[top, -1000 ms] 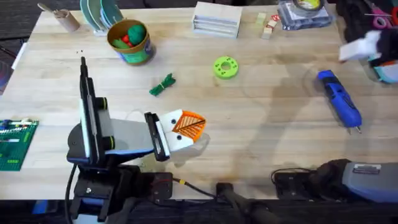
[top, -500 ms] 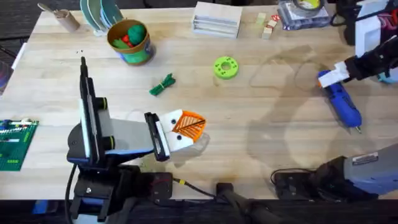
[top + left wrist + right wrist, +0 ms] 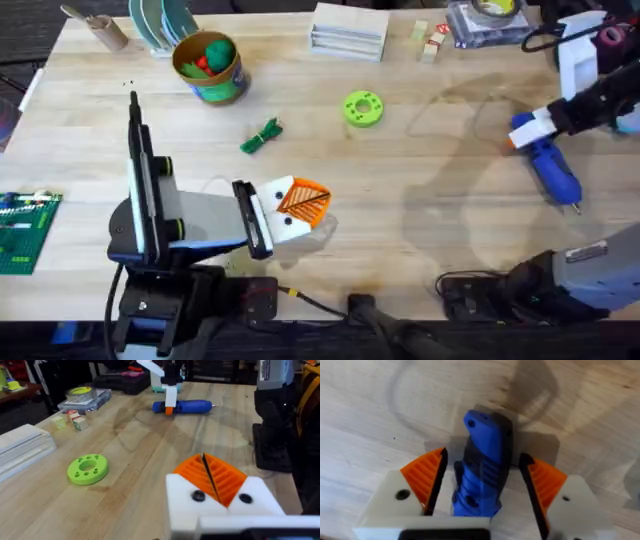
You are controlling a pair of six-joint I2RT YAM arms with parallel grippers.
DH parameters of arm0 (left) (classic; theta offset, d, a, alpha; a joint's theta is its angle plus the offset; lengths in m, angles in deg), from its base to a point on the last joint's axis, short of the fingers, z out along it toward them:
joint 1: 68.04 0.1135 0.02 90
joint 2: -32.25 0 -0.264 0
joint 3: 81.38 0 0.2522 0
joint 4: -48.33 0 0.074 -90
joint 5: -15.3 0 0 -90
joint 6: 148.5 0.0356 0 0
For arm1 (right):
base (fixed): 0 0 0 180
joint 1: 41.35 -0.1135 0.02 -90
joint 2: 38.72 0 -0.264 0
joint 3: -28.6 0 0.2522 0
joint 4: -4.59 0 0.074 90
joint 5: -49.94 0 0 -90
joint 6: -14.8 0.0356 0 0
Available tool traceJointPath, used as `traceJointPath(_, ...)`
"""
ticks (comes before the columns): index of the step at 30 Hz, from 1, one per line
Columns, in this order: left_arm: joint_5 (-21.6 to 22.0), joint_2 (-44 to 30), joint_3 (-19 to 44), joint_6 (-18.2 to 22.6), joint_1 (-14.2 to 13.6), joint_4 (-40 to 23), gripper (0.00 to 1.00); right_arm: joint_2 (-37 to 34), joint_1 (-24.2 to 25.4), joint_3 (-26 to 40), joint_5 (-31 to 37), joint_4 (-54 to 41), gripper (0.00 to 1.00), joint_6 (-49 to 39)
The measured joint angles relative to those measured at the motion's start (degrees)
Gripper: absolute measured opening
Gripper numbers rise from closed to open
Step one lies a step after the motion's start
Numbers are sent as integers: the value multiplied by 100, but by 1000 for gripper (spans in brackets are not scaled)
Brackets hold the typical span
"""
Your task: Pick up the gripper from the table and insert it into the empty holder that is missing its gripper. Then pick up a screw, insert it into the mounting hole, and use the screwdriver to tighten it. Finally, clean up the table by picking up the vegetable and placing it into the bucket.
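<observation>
The blue screwdriver point(image 3: 550, 165) lies on the right of the table, tip toward the front edge. My right gripper point(image 3: 527, 128) is down over its handle end. It is open, with an orange pad on either side of the screwdriver point(image 3: 482, 472); the left wrist view shows that gripper point(image 3: 170, 397) on the screwdriver point(image 3: 190, 406) too. My left gripper point(image 3: 298, 203) hovers low at centre-left, shut, its orange ribbed pads point(image 3: 227, 477) pressed together in white fingers. The vegetable point(image 3: 262, 137) lies beyond it. The bucket point(image 3: 210, 68) stands back left. A loose gripper piece, holder and screw are out of view.
A lime-green disc point(image 3: 362, 108) sits mid-table. Teal plates point(image 3: 160, 20), a white box point(image 3: 348, 30), small blocks point(image 3: 430, 42) and a tape tray point(image 3: 490, 18) line the back edge. A green baseplate point(image 3: 22, 232) lies at the left edge.
The right arm has come in from the far right edge and settled its gripper over the screwdriver's handle end. The left arm has not moved.
</observation>
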Motion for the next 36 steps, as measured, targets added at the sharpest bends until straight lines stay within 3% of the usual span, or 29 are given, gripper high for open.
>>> traceJointPath(11, 0, 0, 0, 0, 0, -2, 12, 0, 18, 0, 7, 7, 858, -42)
traceJointPath(19, 0, -2, 0, 0, 0, -1, 12, -7, 47, 2, 37, 66, 535, -83)
traceJointPath(25, 0, -1, 0, 0, 0, -1, 12, -11, 47, 11, 41, 67, 379, -86)
traceJointPath(30, 0, 0, 0, 0, 0, 0, 12, -13, 45, 11, 33, 55, 313, -87)
traceJointPath(36, 0, -2, 0, 0, 0, 0, 12, -15, 45, 11, 26, 46, 305, -87)
